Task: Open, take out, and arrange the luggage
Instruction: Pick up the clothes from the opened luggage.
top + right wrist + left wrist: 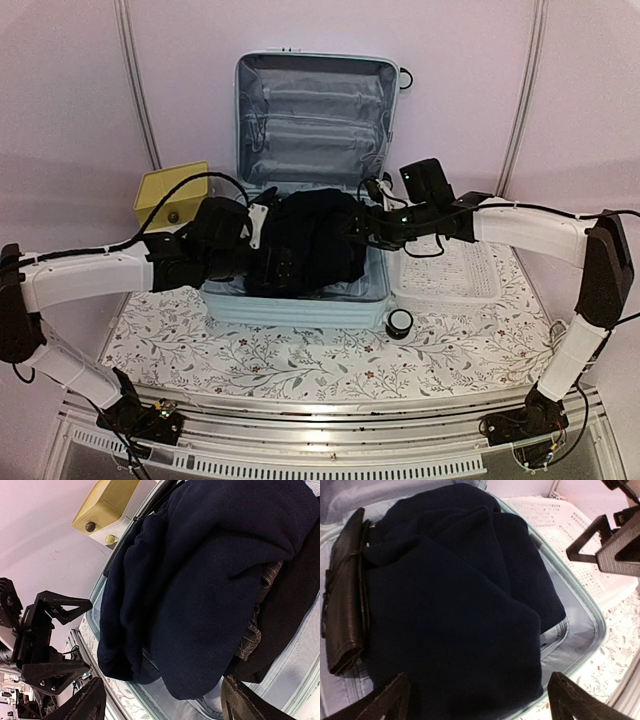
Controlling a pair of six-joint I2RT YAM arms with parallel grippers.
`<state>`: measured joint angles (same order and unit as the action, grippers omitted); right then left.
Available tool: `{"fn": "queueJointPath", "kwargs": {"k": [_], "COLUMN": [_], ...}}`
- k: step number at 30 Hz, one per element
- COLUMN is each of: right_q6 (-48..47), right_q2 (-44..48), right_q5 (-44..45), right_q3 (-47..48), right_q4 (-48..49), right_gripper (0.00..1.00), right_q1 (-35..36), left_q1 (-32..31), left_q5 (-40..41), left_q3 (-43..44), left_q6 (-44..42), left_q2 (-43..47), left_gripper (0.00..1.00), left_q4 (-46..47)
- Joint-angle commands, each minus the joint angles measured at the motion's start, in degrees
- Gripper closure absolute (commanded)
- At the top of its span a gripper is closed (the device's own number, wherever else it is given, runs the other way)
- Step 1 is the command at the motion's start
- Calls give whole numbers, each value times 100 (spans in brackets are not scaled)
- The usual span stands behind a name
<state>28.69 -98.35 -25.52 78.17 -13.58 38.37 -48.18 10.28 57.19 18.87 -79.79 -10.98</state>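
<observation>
The luggage (300, 310) lies open at the middle of the bench (300, 365). Its base is flat with the opening facing up. Its lid stands upright at the far side, and the grey lining faces the arms. The hinge line and the longer side of the base run left to right, parallel to the near edge of the bench.

Inside the base is 1 bulky navy garment (455, 605), folded over on itself and filling most of the shell. 1 black leather pouch (342, 595) lies against the garment's edge. A dark checked fabric (257, 615) shows under the garment.

The left gripper (479, 680) is over the garment with its 2 fingers (390, 700) spread wide, clasping nothing. The right gripper (165, 685) reaches in from the other side. Its 2 fingers (245, 697) are also wide apart and hold nothing. Whether either pair touches the cloth cannot be told.

1 white lattice basket (445, 275) sits just right of the base. 1 yellow-topped drawer box (170, 195) with 2 knobs stands at its left. 1 small round black object (400, 322) with a pale centre rests by the near right corner.
</observation>
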Motion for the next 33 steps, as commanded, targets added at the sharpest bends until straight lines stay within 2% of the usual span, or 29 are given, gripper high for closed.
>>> {"fn": "queueJointPath", "kwargs": {"k": [1, 4, 10, 14, 21, 25, 28, 33], "right_q6": [-89, -109, 256, 501, 555, 637, 438, 206], "right_q2": [44, 171, 445, 635, 1120, 1426, 1665, 2138], "right_q5": [274, 629, 1341, 942, -342, -361, -90, 848], "right_q3": [48, 34, -93, -278, -1140, -1376, -1344, -1416], "right_q4": [156, 163, 105, 242, 1115, 1296, 1171, 893], "right_gripper": [20, 19, 8, 1, 1, 1, 1, 1], "right_q1": [22, 13, -147, -520, -1059, -1113, -1076, -1042], "left_q1": [-40, 6, 73, 17, -37, -37, -50, -51], "left_q5": [850, 986, 249, 42, -122, -345, -416, -504], "left_q3": [-94, -328, -297, -347, -611, -605, -572, -535], "left_q6": [153, 276, 109, -4, -91, -196, -198, -203], "left_q2": [270, 496, 444, 465, 753, 803, 761, 732], "left_gripper": [2, 2, 2, 2, 2, 2, 2, 2], "left_q4": [303, 474, 541, 725, 1248, 1255, 1231, 1250]}}
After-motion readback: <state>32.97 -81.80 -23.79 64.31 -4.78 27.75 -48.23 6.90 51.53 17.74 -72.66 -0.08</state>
